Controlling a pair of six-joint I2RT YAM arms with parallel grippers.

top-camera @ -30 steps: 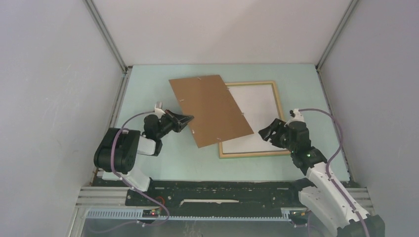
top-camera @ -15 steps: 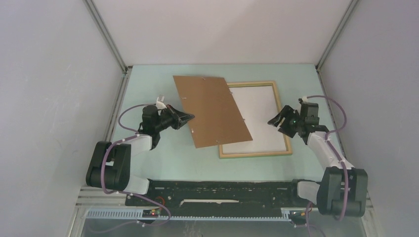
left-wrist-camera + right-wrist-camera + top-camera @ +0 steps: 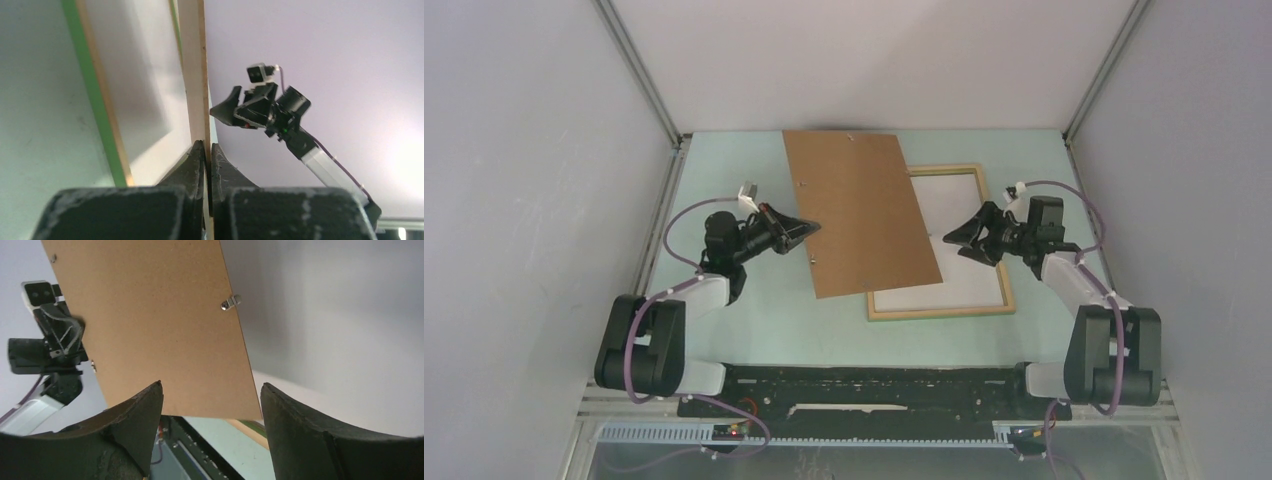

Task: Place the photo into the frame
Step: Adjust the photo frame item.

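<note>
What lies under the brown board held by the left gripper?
The frame lies flat under the brown board, with a white sheet inside, likely the photo's back. Its left part is covered from above and cannot be seen.

You're working in a lab test booth: plain white panels (image 3: 874,60) are enclosing the pale green table (image 3: 759,320) at nine, twelve and three o'clock, with an aluminium rail (image 3: 624,398) running along six.

Pale green table (image 3: 754,320), wooden frame (image 3: 941,310) lying flat just right of the centre, slightly askew, photo (image 3: 949,200) inside it with white back up.
</note>
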